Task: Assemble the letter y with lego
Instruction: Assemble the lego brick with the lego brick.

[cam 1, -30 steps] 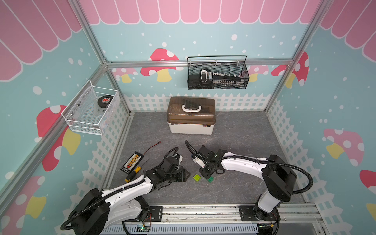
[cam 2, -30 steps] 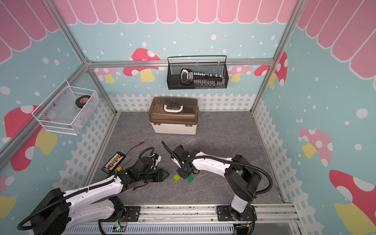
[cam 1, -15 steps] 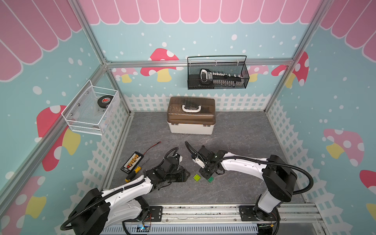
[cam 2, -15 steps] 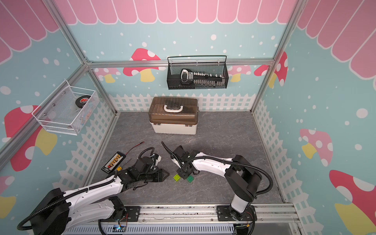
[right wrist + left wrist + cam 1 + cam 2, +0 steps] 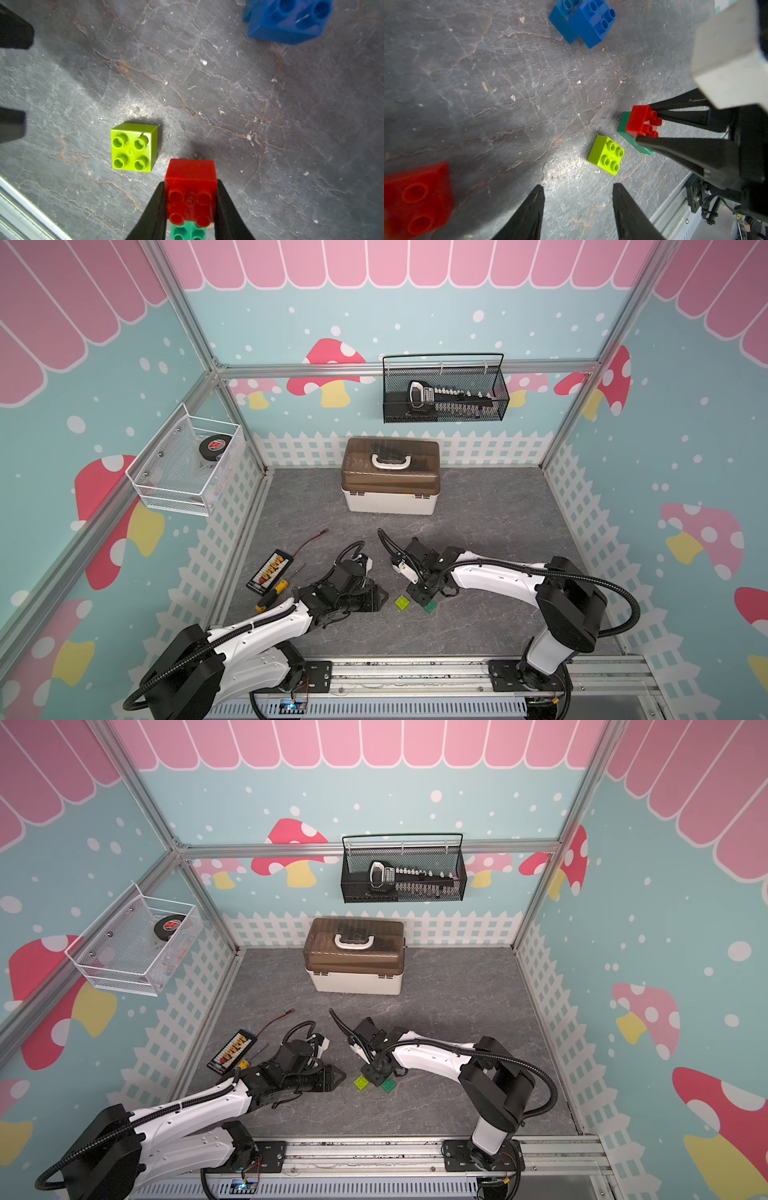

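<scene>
Status: right gripper was clamped on the red brick, jaws narrow, one finger on each side wall. That brick sat on one end of the green bar, which lay on the mat just beside the lime brick, not touching it. On the lime brick's far side from the bar, the left gripper hung low and near, jaws partly open, holding nothing.

My read: the step in hand was seating red on the bar end. Couldn't tell whether the studs were fully home.
- Push straight down with no twist and keep the bar flat on the mat.
- The bar's free end could tip up under an off-centre press, so watch it.
- Let go only once the red sits flush, and lift clear vertically so the lime brick doesn't get nudged.

Room:
- The mat around the lime brick was bare on most sides.
- The two blue bricks were touching each other and well apart from the lime brick. They were hidden under the arms in both top views.
- The second red brick was blurred, farther from the lime brick than the left fingers.
- The front rail ran near the lime brick on the robot-base side, but the green bar and the left fingers were closer.
- The screwdriver was well apart from the lime brick, beyond the left arm.
</scene>
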Action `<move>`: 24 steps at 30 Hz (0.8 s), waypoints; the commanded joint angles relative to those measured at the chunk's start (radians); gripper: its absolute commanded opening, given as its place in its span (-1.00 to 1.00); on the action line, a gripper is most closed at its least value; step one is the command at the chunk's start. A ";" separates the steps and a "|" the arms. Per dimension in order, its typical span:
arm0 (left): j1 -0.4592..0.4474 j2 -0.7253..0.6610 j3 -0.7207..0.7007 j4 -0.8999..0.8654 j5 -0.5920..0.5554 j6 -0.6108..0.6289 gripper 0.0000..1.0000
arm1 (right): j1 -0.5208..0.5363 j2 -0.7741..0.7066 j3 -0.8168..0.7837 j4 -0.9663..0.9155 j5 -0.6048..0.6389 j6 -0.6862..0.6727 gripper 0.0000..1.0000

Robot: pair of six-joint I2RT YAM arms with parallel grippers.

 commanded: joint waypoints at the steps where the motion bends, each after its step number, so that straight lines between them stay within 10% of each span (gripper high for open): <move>1: 0.007 -0.003 0.013 0.003 -0.016 -0.001 0.09 | 0.003 0.015 -0.022 -0.002 -0.006 -0.025 -0.38; 24: 0.008 0.007 0.017 0.012 -0.013 0.003 0.09 | -0.014 0.035 -0.026 0.001 -0.045 -0.018 -0.38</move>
